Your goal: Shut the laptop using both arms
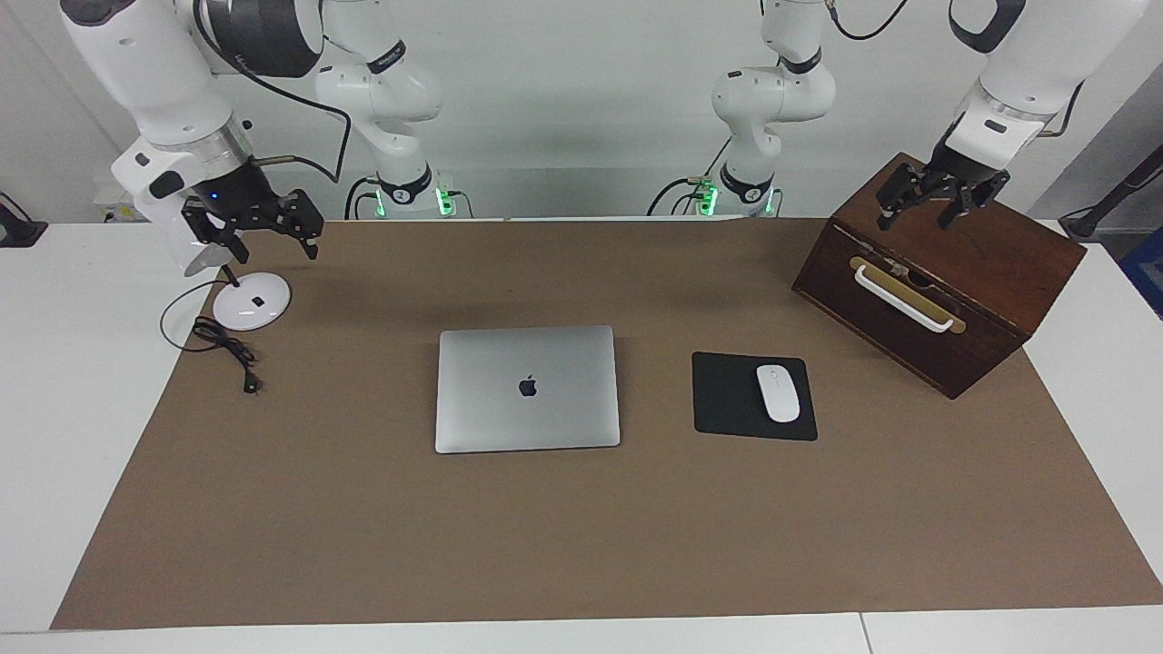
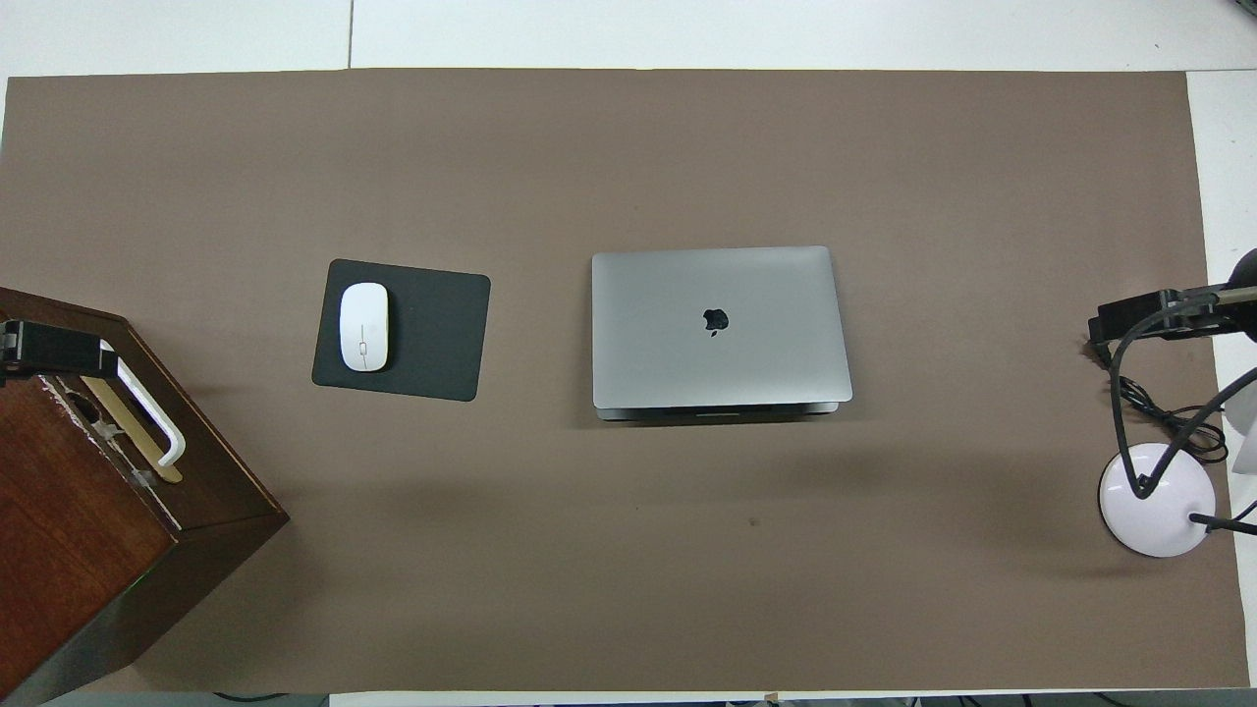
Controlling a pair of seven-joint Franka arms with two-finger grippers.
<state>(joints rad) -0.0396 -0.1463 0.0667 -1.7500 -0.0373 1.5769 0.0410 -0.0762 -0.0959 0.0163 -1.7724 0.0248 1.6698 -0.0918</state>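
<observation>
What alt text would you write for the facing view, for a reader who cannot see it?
A silver laptop lies slightly ajar at the middle of a brown mat, beside a white mouse on a black mouse pad. The left gripper hangs open over a wooden box; the right gripper hangs open over a lamp base.

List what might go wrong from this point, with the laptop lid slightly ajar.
1. The left gripper, open, hangs just over the wooden box; dropping lower could knock it.
2. The right gripper, open, is over the lamp base and its cord; a sideways sweep might snag them.
3. The laptop lies slightly ajar; pressing it too hard risks needless force.
</observation>
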